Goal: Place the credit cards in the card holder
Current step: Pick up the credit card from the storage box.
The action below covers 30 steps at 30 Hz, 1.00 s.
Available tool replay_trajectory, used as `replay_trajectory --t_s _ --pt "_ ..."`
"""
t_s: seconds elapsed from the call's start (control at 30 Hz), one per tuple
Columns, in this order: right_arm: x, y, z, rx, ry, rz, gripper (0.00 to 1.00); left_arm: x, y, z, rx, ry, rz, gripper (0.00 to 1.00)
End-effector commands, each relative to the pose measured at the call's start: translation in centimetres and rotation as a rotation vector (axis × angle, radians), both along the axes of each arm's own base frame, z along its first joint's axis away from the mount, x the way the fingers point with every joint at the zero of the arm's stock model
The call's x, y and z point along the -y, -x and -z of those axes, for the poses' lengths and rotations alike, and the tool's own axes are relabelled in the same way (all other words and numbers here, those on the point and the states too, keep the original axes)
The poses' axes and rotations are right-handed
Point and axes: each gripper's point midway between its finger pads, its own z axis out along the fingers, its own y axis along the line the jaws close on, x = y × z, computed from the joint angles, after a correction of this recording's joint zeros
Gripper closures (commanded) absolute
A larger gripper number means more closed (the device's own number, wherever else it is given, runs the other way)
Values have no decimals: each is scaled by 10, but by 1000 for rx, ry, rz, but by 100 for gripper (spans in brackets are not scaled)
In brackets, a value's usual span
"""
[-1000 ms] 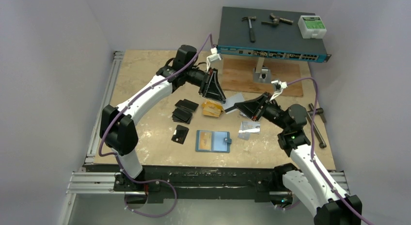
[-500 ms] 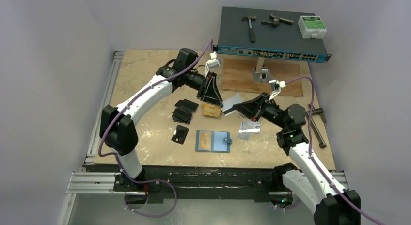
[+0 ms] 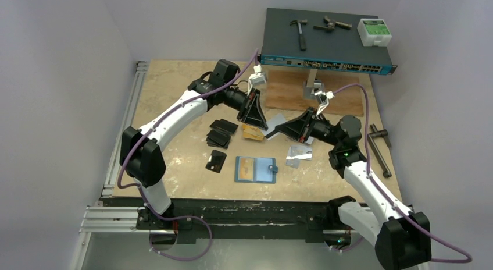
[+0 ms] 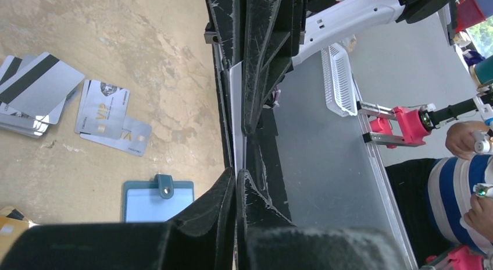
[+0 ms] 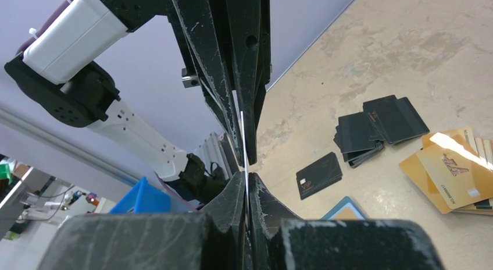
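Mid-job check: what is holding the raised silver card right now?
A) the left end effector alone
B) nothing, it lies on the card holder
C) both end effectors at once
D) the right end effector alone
C: the wrist views show the silver card clamped edge-on in both the left end effector and the right end effector.

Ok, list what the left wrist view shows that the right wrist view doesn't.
Left wrist only: the silver-white cards fanned on the table, and a person's hand at the view's right edge.
Right wrist only: the black cards in a loose stack, with one black card lying apart from them.
Both: the silver card seen edge-on, pinched by the left gripper and the right gripper; the card holder, only a corner of it in the right wrist view; and the gold cards, only a sliver in the left one.
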Motion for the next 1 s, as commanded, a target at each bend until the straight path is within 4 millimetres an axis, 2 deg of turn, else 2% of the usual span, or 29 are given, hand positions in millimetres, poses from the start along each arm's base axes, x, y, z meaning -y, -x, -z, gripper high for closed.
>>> replay_trajectory --t_s 0.0,0.03,0.07,0.13,0.2,0.3,0.4,0.6,0.7,0.87,0.97 --pt "-2 -2 -19 66 -2 -14 90 -2 9 -25 90 38 6 100" --pt "-3 -3 -20 57 -11 -10 76 -1 8 -23 68 28 -11 100" --pt "-2 -4 -20 51 -24 -4 67 1 5 -24 55 32 -33 100" --pt "-1 -5 -18 33 -51 15 55 2 0 -24 -12 27 -76 100" --pt "1 -4 -10 9 -81 41 48 2 -5 -29 -70 40 -109 100" --pt "4 4 -9 7 -138 51 46 1 -9 -37 -129 55 -146 100" --pt "8 5 -16 10 -189 72 50 3 -11 -42 -170 67 -168 100" --pt "16 1 -33 34 -275 137 69 7 -15 -49 -223 101 -211 100" --pt "16 -1 -35 34 -290 142 72 6 -15 -49 -221 103 -212 100" --pt "17 -4 -38 35 -315 148 90 7 -15 -47 -221 101 -214 100" --pt "17 -5 -38 36 -316 151 93 6 -14 -47 -214 100 -210 100"
